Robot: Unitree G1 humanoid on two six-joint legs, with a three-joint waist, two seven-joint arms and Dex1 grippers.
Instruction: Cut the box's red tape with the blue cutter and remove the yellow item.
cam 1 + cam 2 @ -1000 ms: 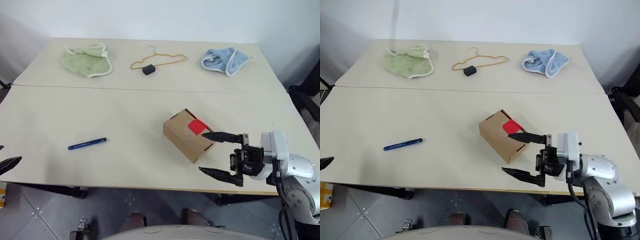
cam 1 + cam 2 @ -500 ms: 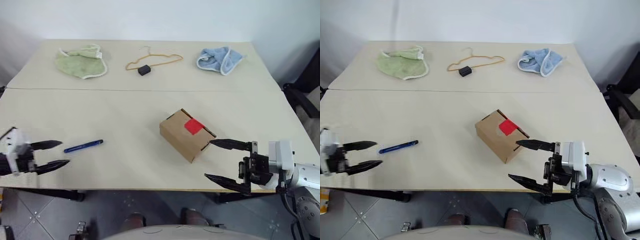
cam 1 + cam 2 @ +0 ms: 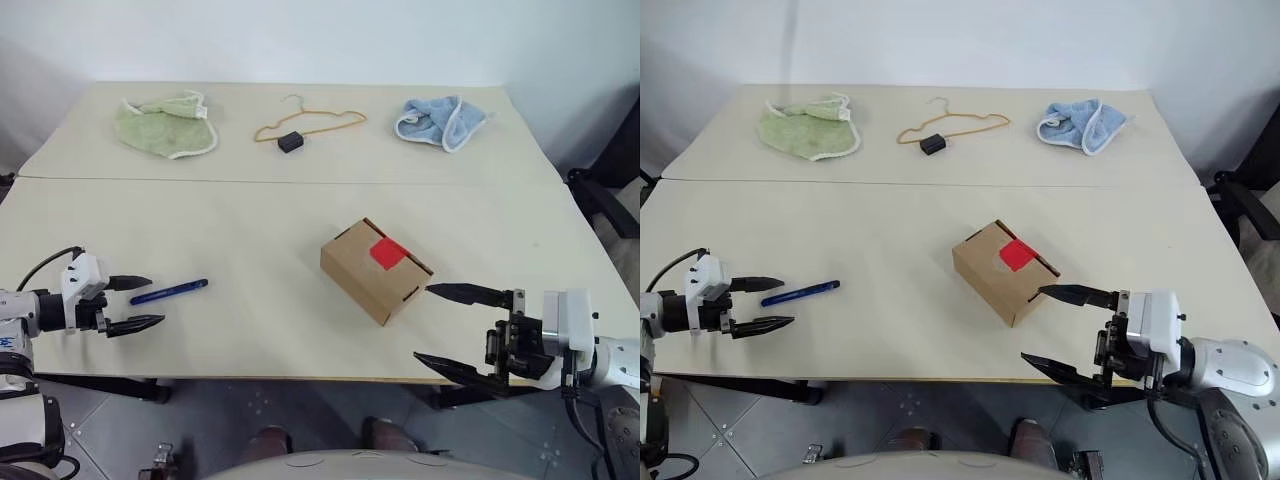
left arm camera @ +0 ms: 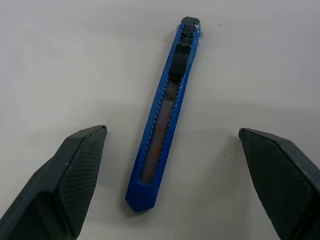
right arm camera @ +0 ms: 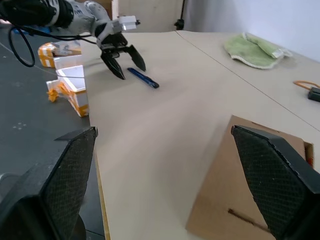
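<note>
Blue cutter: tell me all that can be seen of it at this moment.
The blue cutter is a slim snap-off knife with a blue plastic-looking body, a ribbed black slider near one end and a dark window along its middle. No blade tip shows. It lies flat on the pale table, near the robot's left edge, well apart from the box. The left gripper is open, its fingers either side of the cutter's near end; nothing touches the cutter but the table.
</note>
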